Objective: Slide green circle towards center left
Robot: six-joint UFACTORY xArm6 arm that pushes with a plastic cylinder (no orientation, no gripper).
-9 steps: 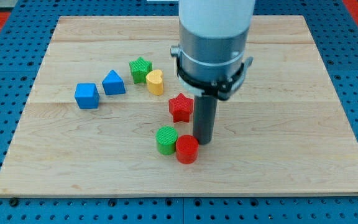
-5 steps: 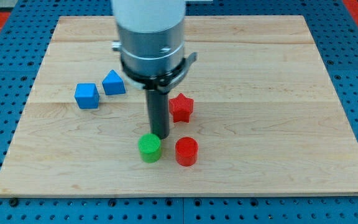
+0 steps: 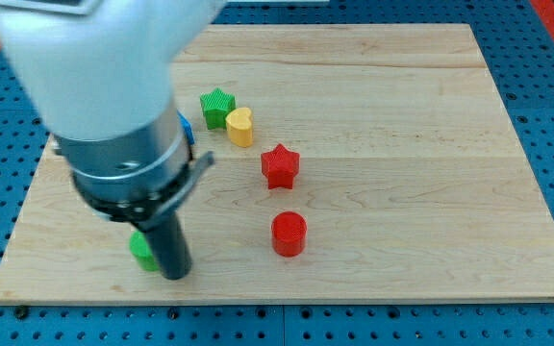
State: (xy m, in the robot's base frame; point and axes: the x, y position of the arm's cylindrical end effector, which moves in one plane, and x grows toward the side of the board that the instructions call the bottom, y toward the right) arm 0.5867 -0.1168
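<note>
1. Big change in under a second: the green circle (image 3: 142, 250) used to sit right against the red cylinder (image 3: 289, 234) near the board's bottom middle. Now it's way over at the lower left, well apart from the red one, which didn't budge.

2. My tip (image 3: 174, 274) came along with it. It sits touching or just beside the circle, at roughly the circle's 4 o'clock. No jaws on this thing, it's just a bare rod, so nothing is gripped; it only pushes.

3. What that means: the leftward part looks mostly done, but the circle ended up low, around 8 o'clock from board centre, not at 9 o'clock. I'd guess it needs a nudge toward 12 o'clock to reach centre left.

4. Edges: the circle is near the bottom edge of the wooden board (image 3: 431, 144) and not far from the left edge, so more pushing toward 9 or 6 o'clock risks sliding it off.

5. Open room: the arm body hides the blue blocks, only a blue sliver (image 3: 186, 132) peeks out, so the path up is hard to judge. Green star (image 3: 217, 107), yellow heart (image 3: 241, 125) and red star (image 3: 280, 165) sit off toward 1–2 o'clock, out of the way.
</note>
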